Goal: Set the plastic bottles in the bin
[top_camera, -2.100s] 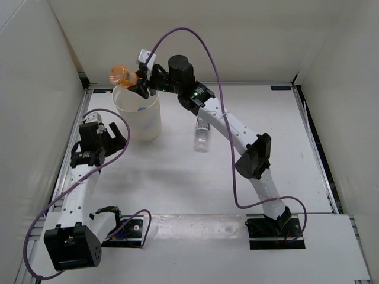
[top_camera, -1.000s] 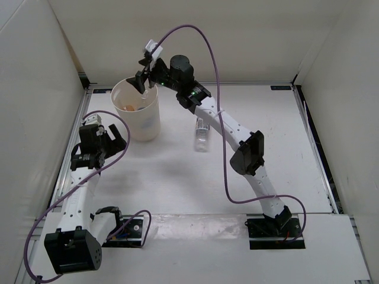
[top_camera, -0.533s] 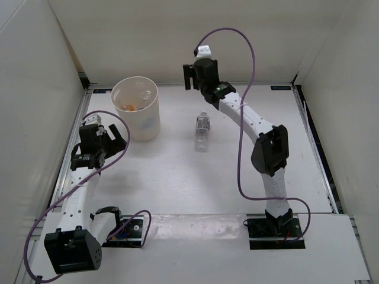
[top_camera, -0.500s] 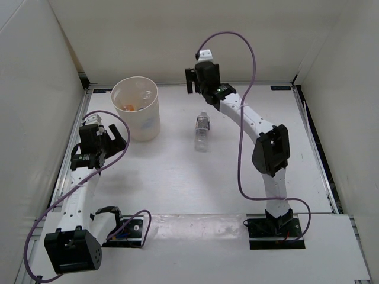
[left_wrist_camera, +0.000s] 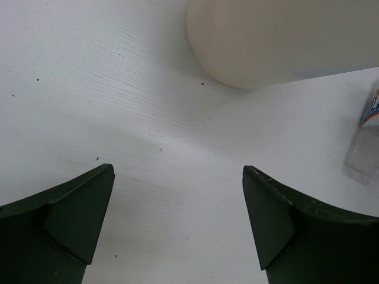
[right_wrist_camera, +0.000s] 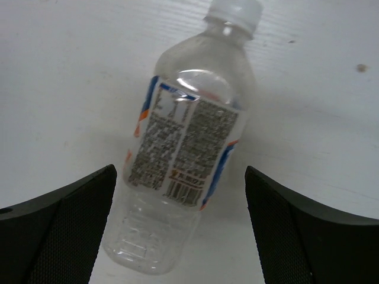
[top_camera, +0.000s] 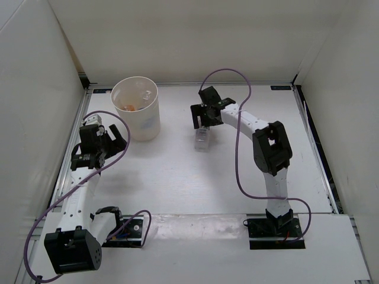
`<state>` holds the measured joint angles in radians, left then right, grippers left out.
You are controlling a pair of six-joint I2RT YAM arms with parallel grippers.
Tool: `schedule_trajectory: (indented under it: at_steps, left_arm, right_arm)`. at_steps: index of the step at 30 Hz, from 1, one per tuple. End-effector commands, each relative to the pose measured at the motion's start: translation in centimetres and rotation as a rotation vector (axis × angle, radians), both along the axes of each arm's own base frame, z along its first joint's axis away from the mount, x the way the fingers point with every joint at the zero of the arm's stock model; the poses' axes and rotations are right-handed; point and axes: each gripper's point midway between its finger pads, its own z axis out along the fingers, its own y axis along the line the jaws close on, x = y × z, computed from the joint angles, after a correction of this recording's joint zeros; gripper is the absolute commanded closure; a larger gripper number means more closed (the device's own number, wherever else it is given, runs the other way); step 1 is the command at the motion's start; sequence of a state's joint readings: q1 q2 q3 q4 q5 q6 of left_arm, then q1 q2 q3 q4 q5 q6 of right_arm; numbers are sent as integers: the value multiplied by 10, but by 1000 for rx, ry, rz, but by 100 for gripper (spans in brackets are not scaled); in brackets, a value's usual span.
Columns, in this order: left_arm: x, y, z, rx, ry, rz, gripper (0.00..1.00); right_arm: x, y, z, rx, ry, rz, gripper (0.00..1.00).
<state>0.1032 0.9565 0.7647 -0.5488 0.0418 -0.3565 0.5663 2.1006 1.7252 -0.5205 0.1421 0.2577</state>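
Note:
The cream-white bin (top_camera: pixel 148 122) stands at the back left. Inside it lie a short orange bottle (top_camera: pixel 128 107) and a clear bottle (top_camera: pixel 145 93). Another clear bottle with a blue and orange label (top_camera: pixel 202 141) lies flat on the table, its white cap (right_wrist_camera: pixel 237 10) pointing away. My right gripper (top_camera: pixel 201 117) hangs open just over it, one finger on each side of the bottle (right_wrist_camera: pixel 177 148), apart from it. The left gripper (top_camera: pixel 110 138) is open and empty, near the bin's foot (left_wrist_camera: pixel 278 41).
White walls enclose the table on three sides. The right arm's purple cable (top_camera: pixel 240 148) loops over the table's middle. In the left wrist view, the lying bottle's end (left_wrist_camera: pixel 366 145) shows at the right edge.
The right gripper let the orange bottle fall into the bin, then swung right and came down over the lying clear bottle. The left arm has not moved.

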Motion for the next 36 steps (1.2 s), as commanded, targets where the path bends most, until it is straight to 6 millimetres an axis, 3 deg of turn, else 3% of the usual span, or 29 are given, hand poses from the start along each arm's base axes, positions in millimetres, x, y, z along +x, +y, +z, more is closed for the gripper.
schedule_trajectory:
  at_steps: [1,7,10,13,20,28,36]
  left_arm:
    - [-1,-2,5,1,-17,-10,0]
    - [-2,-1,4,3,-14,-7,0]
    - [-2,1,4,9,-10,-5,0]
    - [-2,0,4,11,-8,-10,0]
    - [0,1,4,12,-11,-5,0]
    - [-1,1,3,13,-8,-4,0]
    - [-1,1,2,11,-10,-4,0]
  right_arm:
    - [-17,26,10,77,22,64,10]
    - [-14,25,-11,51,65,63,10]
    - [-14,27,-14,47,74,67,26]
    - [-21,26,-21,30,102,76,36]
    - [-31,16,-31,-25,146,111,50]
    - [-63,6,-46,-28,249,196,44]
    - [-66,-3,-47,-31,278,238,43]
